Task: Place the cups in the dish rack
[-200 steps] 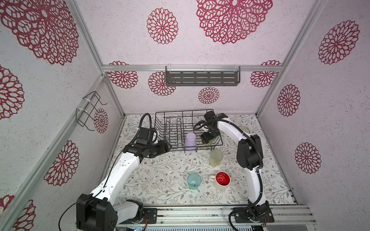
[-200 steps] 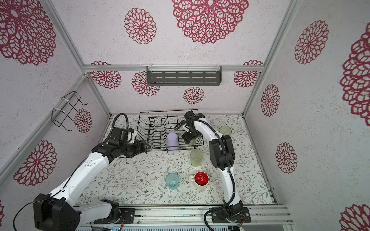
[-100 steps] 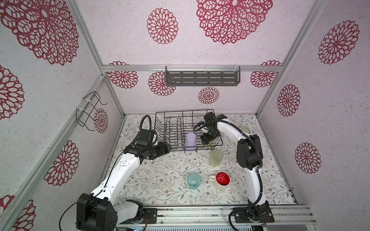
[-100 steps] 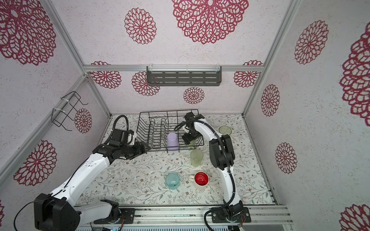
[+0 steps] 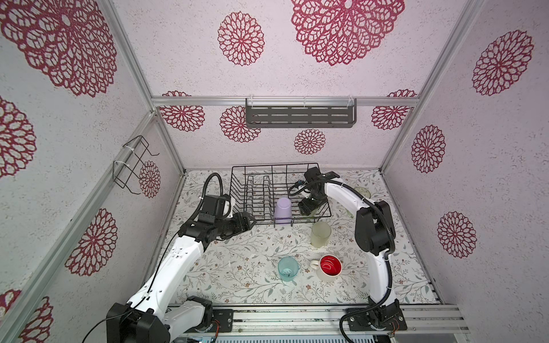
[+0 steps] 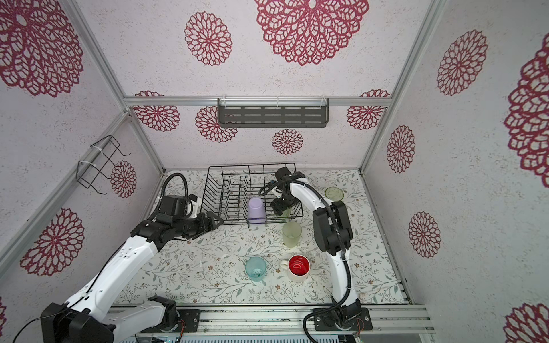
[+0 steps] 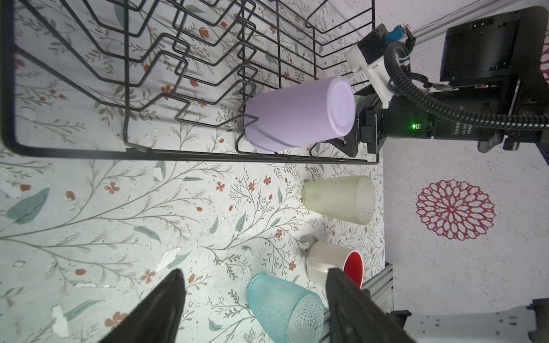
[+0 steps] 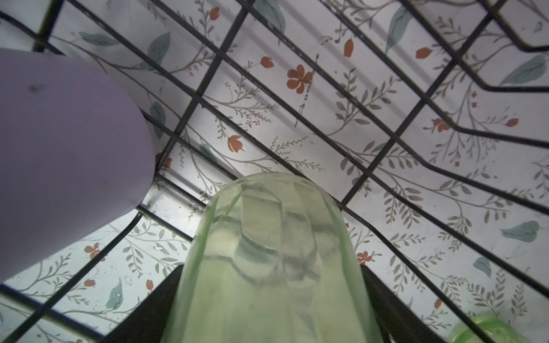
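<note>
Cups are the job, and one of them, a clear green glass, lies between the fingers of the right gripper, which reaches down into the rack. The dark fingers flank its wall on both sides, spread wide. Whether they press it or stand just free I cannot tell, nor whether it touches the wires. Its closed end points away from the wrist. It looks hard, smooth and thin-walled, so probably light, stiff, slippery and apt to chip against wire. A hold across the mid-wall, square to its axis, seems safest. Just beside it in the rack stands the lilac tumbler, base up at the front rail. It is opaque, probably plastic and forgiving.

The left gripper is empty, its fingers apart, near the rack's front left corner. Four cups are outside the rack. A frosted tumbler stands near the front rail. A blue cup and a red-lined mug stand close together nearer the arm bases. All three are mouth up. A second glass is to the right of the rack. The mug is probably the heaviest, and its body offers a surer grip than the small handle.

The table has a floral covering, scuffed in spots, flat and likely grippy enough. Patterned walls close in on three sides, with a grey shelf and a wire holder well above the work.
</note>
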{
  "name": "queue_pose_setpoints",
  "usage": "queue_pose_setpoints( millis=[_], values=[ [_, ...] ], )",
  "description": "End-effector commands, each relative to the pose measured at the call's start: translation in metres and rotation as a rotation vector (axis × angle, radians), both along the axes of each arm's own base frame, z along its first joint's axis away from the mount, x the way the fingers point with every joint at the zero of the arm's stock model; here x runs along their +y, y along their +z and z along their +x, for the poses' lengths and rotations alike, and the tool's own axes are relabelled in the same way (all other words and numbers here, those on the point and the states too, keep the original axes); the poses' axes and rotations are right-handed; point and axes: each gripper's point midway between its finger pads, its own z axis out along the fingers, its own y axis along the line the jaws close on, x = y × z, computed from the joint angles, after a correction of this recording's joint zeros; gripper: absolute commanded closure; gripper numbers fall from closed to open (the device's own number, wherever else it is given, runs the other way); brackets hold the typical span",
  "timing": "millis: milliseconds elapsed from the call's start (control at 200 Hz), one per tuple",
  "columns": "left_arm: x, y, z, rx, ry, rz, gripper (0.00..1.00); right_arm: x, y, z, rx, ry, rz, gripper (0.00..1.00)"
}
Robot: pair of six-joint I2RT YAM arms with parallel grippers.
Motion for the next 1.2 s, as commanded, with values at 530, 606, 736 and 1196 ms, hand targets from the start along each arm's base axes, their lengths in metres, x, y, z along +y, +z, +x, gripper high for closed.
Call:
queue_pose_setpoints(
  millis=[530, 606, 736, 1196],
  values=[
    [-0.005, 0.013, -0.014, -0.059, -0.038, -0.021, 0.21, -0.012, 0.037, -0.009, -0.045, -0.04, -0.039, 0.12],
    [-0.005, 0.014, -0.015, -0.054, -0.042, -0.019, 0.2, -0.009, 0.04, -0.01, -0.049, -0.039, -0.015, 0.14],
    [-0.005, 0.015, -0.015, -0.058, -0.043, -0.017, 0.21, -0.003, 0.048, -0.012, -0.054, -0.026, 0.025, 0.18],
    [-0.007, 0.011, -0.018, -0.042, -0.055, -0.022, 0.2, -0.006, 0.048, -0.02, -0.028, -0.029, 0.02, 0.25]
  ],
)
